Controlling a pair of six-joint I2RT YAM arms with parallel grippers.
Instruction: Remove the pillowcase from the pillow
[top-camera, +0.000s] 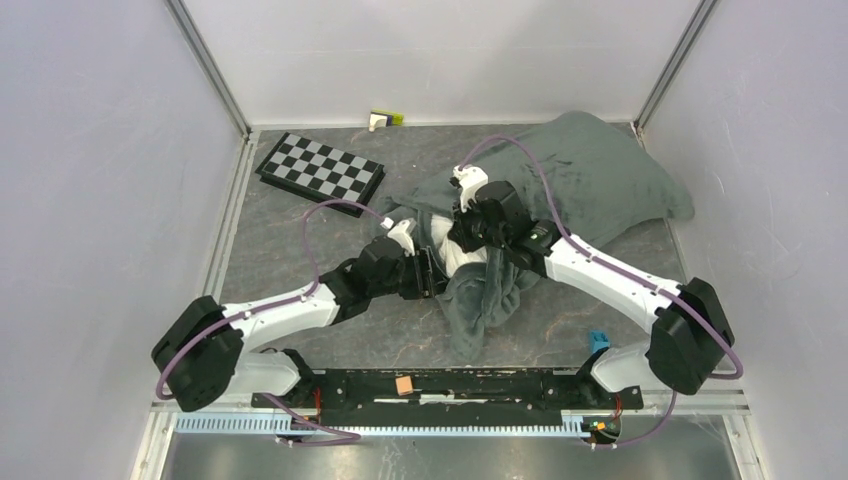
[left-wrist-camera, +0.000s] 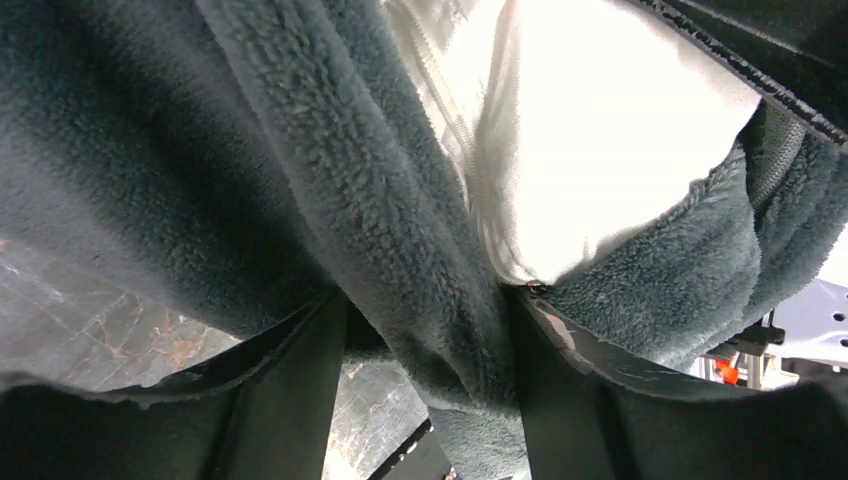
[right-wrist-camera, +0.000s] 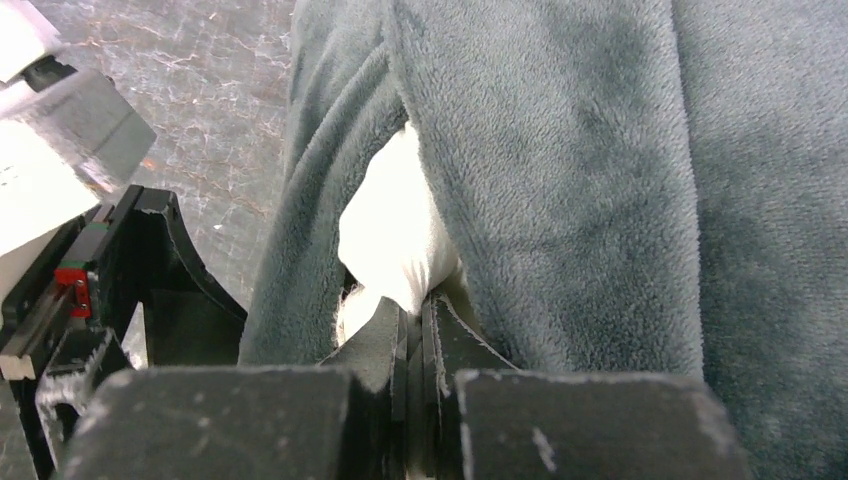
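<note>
The pillowcase (top-camera: 600, 180) is seen inside out, its grey fleece spread from the middle of the table (top-camera: 290, 260) to the far right corner, with a bunched fold hanging toward the near edge. The white pillow (left-wrist-camera: 600, 130) is exposed only at the middle, in a gap in the fleece. The left gripper (left-wrist-camera: 430, 300) is held with its jaws apart, and a thick fold of the pillowcase is caught loosely between them. The right gripper (right-wrist-camera: 410, 310) is clamped tight, and the edge of the pillow appears to be pinched at its tips. A checkerboard (top-camera: 322, 172) is seen at the far left, well apart.
</note>
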